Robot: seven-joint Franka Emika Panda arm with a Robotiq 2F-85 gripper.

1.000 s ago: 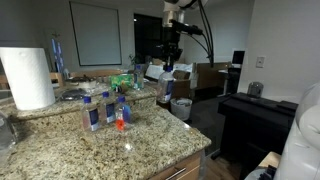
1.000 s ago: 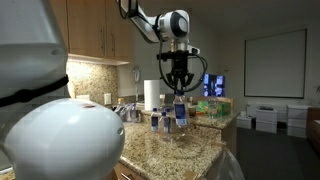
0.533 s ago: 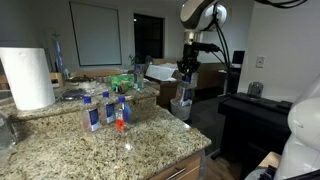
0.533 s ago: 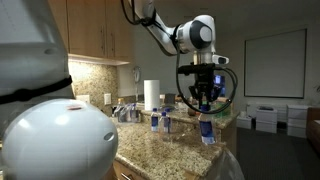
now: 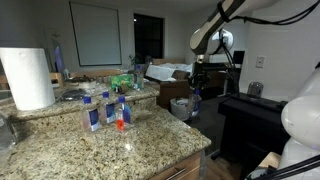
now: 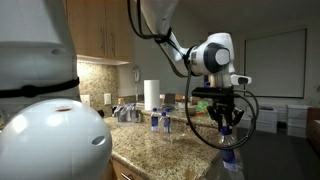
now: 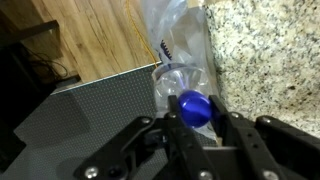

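Observation:
My gripper [image 7: 196, 120] is shut on a clear plastic bottle with a blue cap [image 7: 195, 107]; the fingers [image 7: 171, 125] press on the neck from both sides. In both exterior views the gripper [image 6: 225, 122] [image 5: 196, 86] hangs beyond the counter's end, the bottle [image 6: 229, 158] dangling under it. Straight below, the wrist view shows a clear plastic bag [image 7: 178, 40] beside the granite counter edge [image 7: 270, 50]. The bottle's lower body is blurred against the bag.
Several more blue-capped bottles [image 5: 105, 110] [image 6: 160, 121] stand on the granite counter [image 5: 110, 150], with a paper towel roll [image 5: 27, 78] at its back. A bag-lined bin [image 5: 181, 107] stands on the dark grey carpet by the counter. A dark piano [image 5: 255, 110] lies further out.
The arm has swung from above the bottles on the counter out past the counter's end and downward, carrying the bottle with it. The jaws have stayed shut.

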